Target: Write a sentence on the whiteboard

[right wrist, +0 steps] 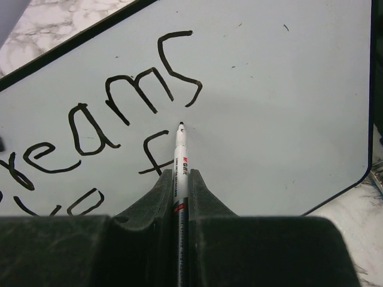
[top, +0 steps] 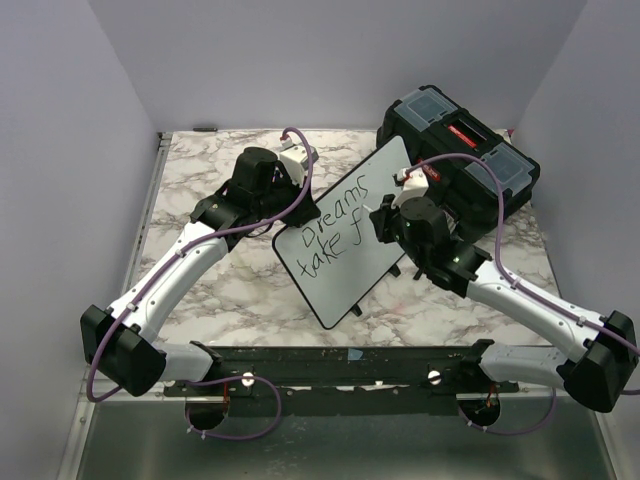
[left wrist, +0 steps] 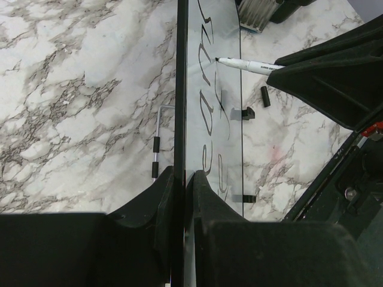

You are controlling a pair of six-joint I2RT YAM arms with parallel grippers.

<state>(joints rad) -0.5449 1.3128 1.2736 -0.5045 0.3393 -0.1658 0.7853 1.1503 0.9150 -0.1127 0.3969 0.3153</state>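
Above table (top: 230, 290), clamping whiteboard (top: 390, 175) edge in left gripper (left wrist: 181, 179), pinching marker (right wrist: 180, 155) in right gripper (right wrist: 181, 179), poising tip beside "f"; showing sentence (top: 335, 225) only up to "Dreams take f", leaving rest, probably "light", unwritten.

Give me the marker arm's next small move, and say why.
Probably ease the marker tip onto the whiteboard just right of the f and start the next letter. The sentence reads only "Dreams take f", so the last word looks unfinished. The right gripper is shut on the marker, and the left gripper clamps the board's edge.
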